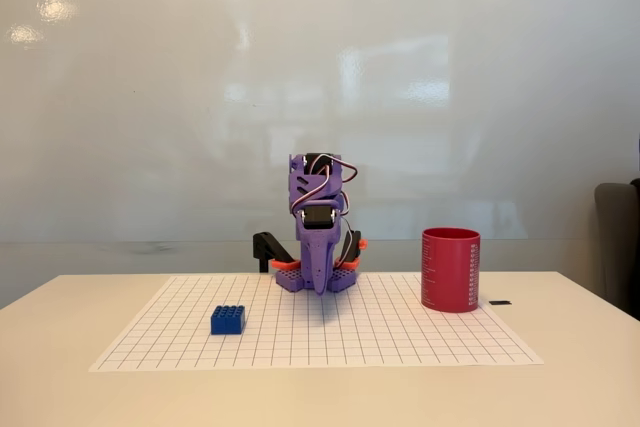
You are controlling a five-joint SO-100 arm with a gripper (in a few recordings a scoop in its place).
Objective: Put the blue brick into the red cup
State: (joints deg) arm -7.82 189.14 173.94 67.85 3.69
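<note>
Blue brick (228,320) sits at seven o'clock from your folded gripper (319,285), whose closure I cannot tell, red cup (451,269) at three; an off-centre pinch could skid it away.

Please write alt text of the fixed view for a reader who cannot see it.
A purple robot arm sits folded at the back of a white grid sheet on a table, its gripper pointing down. A blue brick lies front left; a red cup stands upright at right.
</note>
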